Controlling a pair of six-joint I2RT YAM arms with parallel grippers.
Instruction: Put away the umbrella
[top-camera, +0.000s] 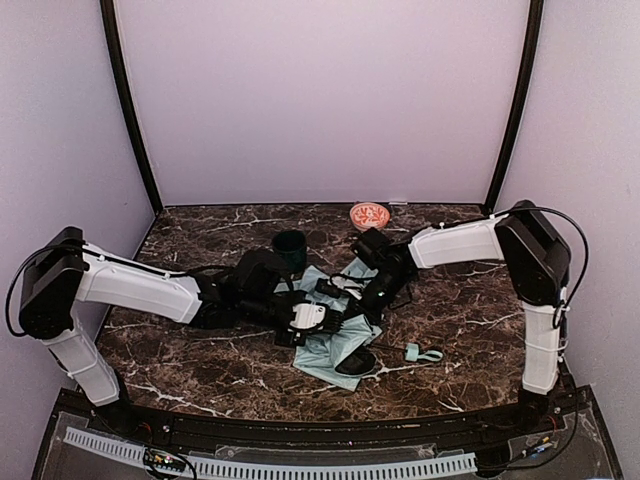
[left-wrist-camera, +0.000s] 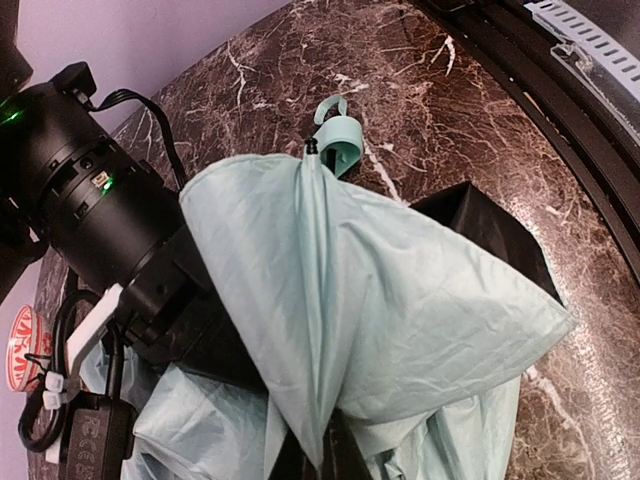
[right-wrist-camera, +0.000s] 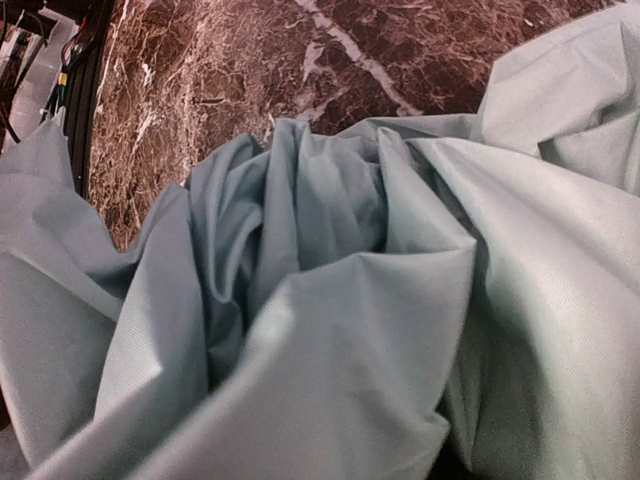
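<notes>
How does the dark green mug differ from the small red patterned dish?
The dark green mug is tall and deep; the small red patterned dish is low and shallow. The mug sits close by the mint-green umbrella, the dish apart, farther back. Both stand open side up on the marble table.

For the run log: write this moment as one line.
umbrella fabric bunched | left gripper at fabric, state unclear | right gripper at fabric, state unclear
</notes>
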